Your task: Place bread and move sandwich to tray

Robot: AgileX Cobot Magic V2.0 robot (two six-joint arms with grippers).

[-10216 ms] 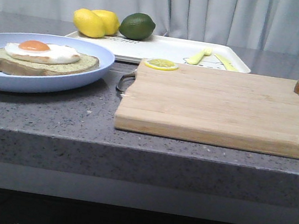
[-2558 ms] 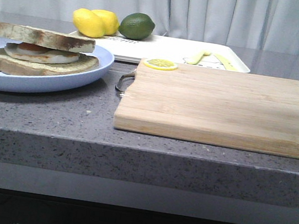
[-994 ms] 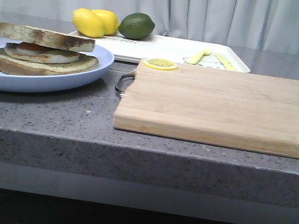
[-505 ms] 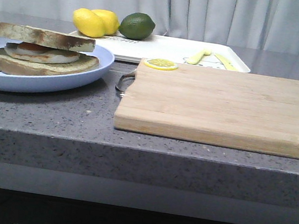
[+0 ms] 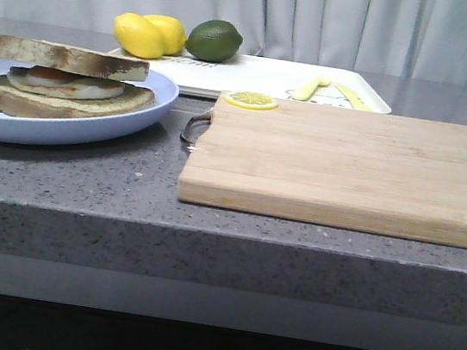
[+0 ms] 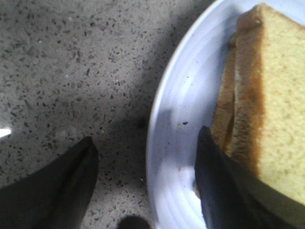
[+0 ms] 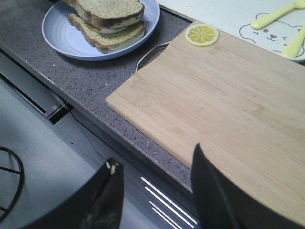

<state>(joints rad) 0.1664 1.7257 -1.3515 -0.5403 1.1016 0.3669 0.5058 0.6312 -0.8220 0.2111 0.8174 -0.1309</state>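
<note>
Left pincer (image 6: 143, 181) spread apart right at the sandwich (image 6: 257, 109), one finger inside the plate (image 6: 176, 119) rim beside the crust, so clearly the closer arm.

sandwich (image 5: 51, 80) cut off at left frame edge, egg mostly hidden under bread (image 5: 59, 56), tray (image 5: 264, 79) print illegible

Matt wood cutting board (image 5: 348, 165), speckled stone counter (image 5: 126, 195), glossy plate (image 5: 93, 125).

My left gripper (image 6: 143, 183) has two dark, matte, tapered fingers (image 6: 71, 176). My right gripper (image 7: 155, 191) has the same black wedge-shaped blades, one tip scuffed pale.
</note>
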